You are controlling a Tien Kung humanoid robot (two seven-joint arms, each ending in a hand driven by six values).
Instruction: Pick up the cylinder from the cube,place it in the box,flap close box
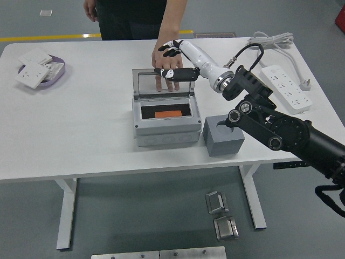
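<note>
While the orange cylinder [168,114] lies inside the box [166,131], I note my robot hand [173,60] empty, fingers loosely extended by the upright clear lid [164,84]; stiff, light, probably slick, best pushed at its top edge.

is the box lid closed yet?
No, the clear lid stands upright behind the open box, with the orange cylinder visible inside.
</note>
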